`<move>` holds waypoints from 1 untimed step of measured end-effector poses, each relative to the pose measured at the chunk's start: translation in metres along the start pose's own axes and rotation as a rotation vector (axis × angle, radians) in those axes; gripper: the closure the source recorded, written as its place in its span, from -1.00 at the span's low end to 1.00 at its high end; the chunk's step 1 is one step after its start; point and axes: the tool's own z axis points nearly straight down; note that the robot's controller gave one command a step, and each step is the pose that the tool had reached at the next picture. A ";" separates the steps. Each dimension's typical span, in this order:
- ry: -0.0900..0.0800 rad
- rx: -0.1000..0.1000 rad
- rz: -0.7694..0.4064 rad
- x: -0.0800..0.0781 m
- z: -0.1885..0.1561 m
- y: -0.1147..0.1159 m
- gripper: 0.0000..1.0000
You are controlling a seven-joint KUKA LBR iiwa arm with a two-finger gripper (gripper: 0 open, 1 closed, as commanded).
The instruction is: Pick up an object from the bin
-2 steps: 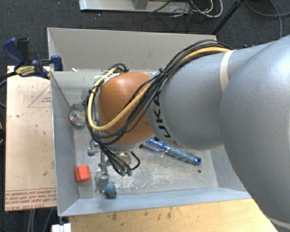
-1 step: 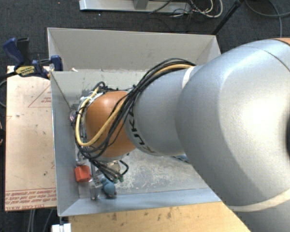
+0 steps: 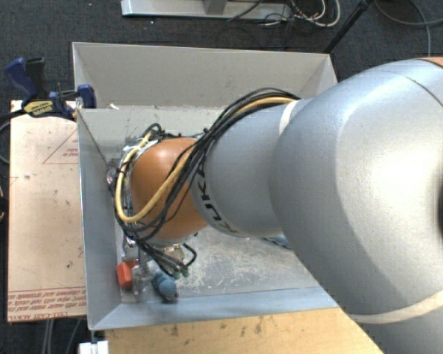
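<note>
Claw (image 3: 143,273) hangs low in bin (image 3: 96,220) corner, where red piece (image 3: 124,273) and bluish lump (image 3: 165,287) collect against the walls; whether spread or pressed together, cannot tell

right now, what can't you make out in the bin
- Most of the bin floor: camera view, covered by the arm and its orange cover.
- The hand: camera view, half behind cables; state unclear.
- The red thing and blue-grey thing beside it: too small to identify.

It looked like a robotics lab or workshop: a big grey industrial arm (image 3: 340,175) leaned into a metal bin (image 3: 207,72) set on dark carpet (image 3: 29,21), with loose cables (image 3: 303,2) and a metal stand base (image 3: 199,6) behind.
</note>
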 end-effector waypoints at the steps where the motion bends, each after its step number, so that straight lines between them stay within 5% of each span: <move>1: -0.007 0.001 -0.034 -0.020 -0.137 -0.026 1.00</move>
